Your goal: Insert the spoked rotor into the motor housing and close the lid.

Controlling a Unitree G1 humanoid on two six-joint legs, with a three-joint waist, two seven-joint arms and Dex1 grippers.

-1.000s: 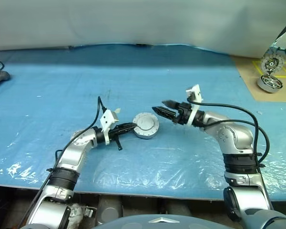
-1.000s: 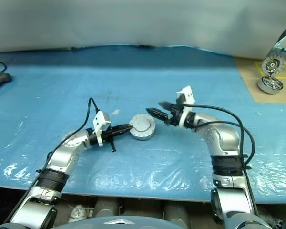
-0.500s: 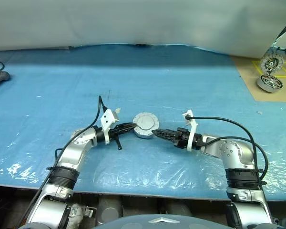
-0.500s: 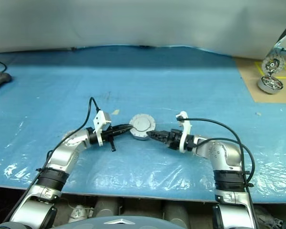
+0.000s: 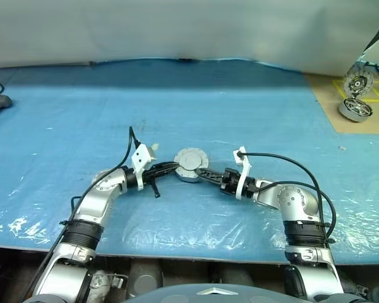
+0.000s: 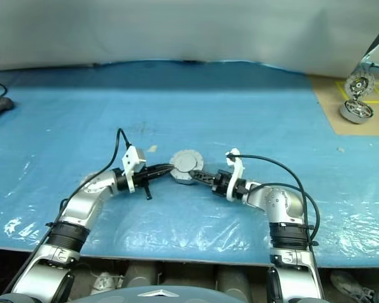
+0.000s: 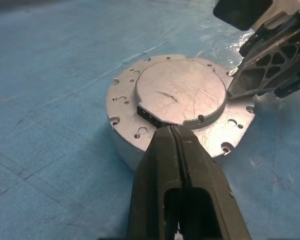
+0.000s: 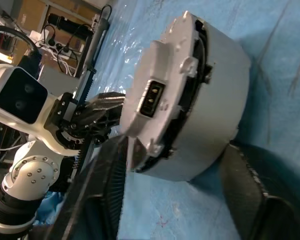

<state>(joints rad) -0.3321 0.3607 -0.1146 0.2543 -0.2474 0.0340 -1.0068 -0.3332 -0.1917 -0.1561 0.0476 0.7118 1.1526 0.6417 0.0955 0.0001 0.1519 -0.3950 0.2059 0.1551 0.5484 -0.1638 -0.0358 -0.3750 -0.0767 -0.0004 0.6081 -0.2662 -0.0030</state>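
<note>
Two end effectors meet at one thing in the head views: the motor housing [image 5: 191, 165], a short silver cylinder standing flat with its axis upright on the blue, plastic-covered desk [image 5: 252, 107], roughly midway between the arms. The left end effector [image 5: 172, 167] reaches it from the robot's left and the right end effector [image 5: 202, 172] from the right, both nearly level, so the housing lies straight ahead of each tip. Two other round metal parts [image 5: 356, 95] sit on a tan board well apart at the far right. From the left wrist, the left end effector is pinched fully shut on nothing, its black tip at the housing's rim, just below a small dark socket; the lid [image 7: 182, 92] is a dull, scratched metal disc on a scalloped flange dotted with screw holes. From the right wrist, the right end effector stands partly open, its ribbed black fingers [image 8: 110, 170] on either side of the smooth grey wall — whether the pads press it I cannot tell. A dark seam runs under the flange, so the lid may not be fully seated; the right arm looks better placed to steady the body.
</note>
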